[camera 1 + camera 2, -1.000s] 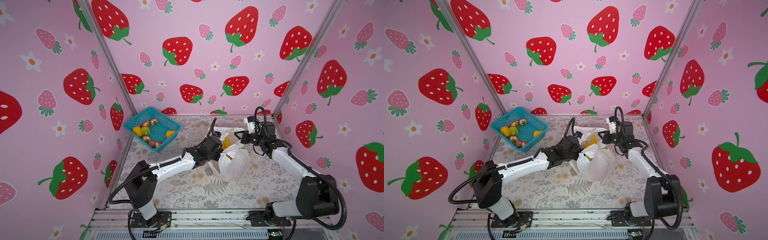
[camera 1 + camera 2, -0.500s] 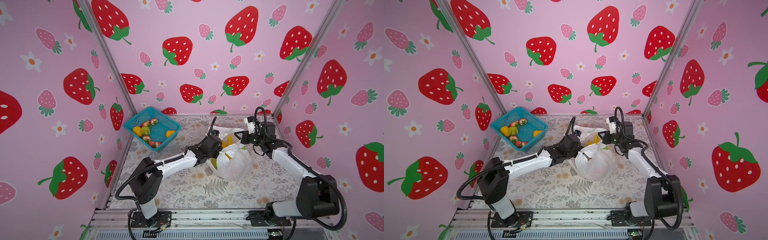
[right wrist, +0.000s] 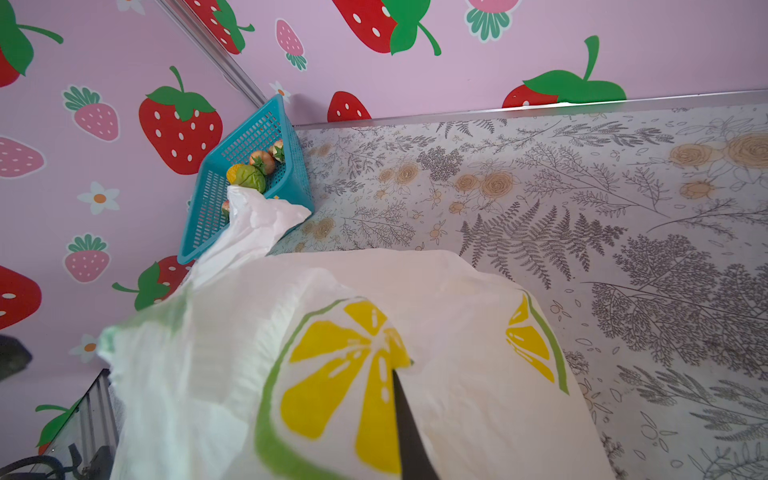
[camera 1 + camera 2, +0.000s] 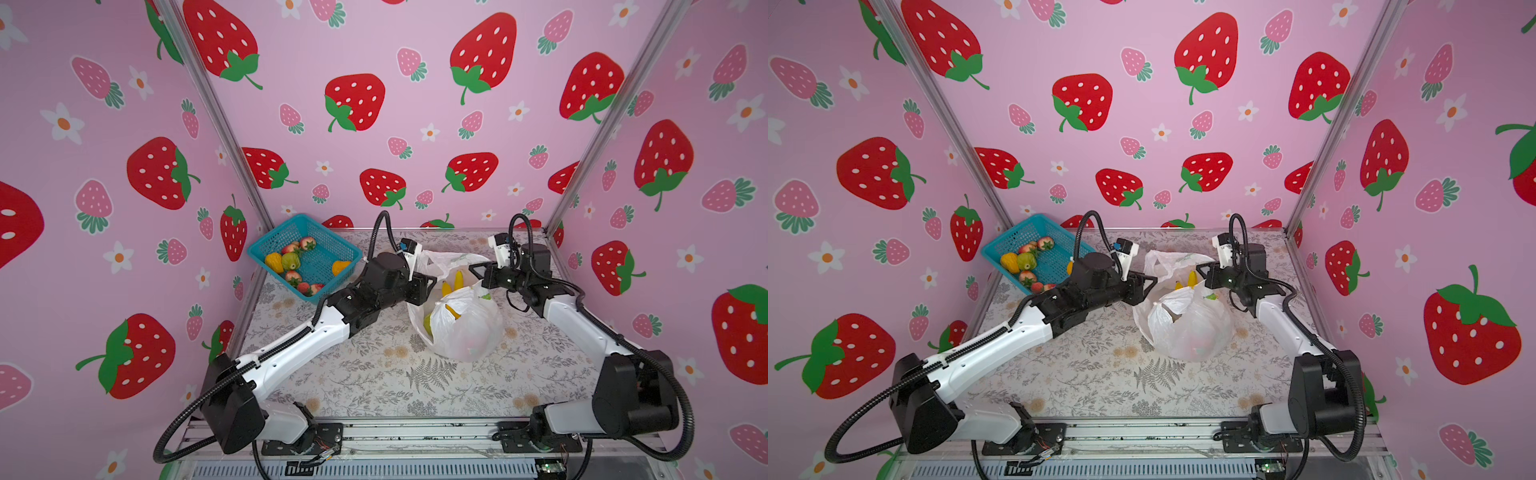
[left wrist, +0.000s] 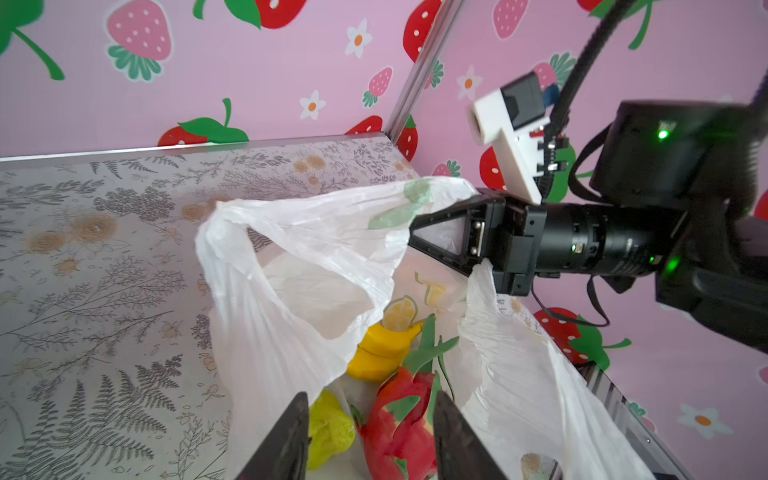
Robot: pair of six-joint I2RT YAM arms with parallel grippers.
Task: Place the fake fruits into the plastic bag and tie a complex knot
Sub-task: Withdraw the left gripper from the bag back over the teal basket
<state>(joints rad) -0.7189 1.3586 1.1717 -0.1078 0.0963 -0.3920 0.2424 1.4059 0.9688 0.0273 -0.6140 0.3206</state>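
Change: left gripper (image 5: 370,403) now spread wider | right gripper (image 5: 417,239) pinching plastic bag (image 4: 465,328) rim

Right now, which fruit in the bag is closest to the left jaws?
The red dragon fruit with green scales, framed between the open jaws; the yellow-green fruit sits aside, the yellow bananas farther in.

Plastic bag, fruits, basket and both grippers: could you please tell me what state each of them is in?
plastic bag: mouth open, untied, partly filled.
bag handle: loose, no knot.
bananas: inside the bag.
red-and-green fruit: inside the bag.
yellow-green fruit: inside the bag.
basket: holds several fruits, not yet bagged.
left gripper: open, empty, over the bag's mouth.
right gripper: shut on the bag's rim.
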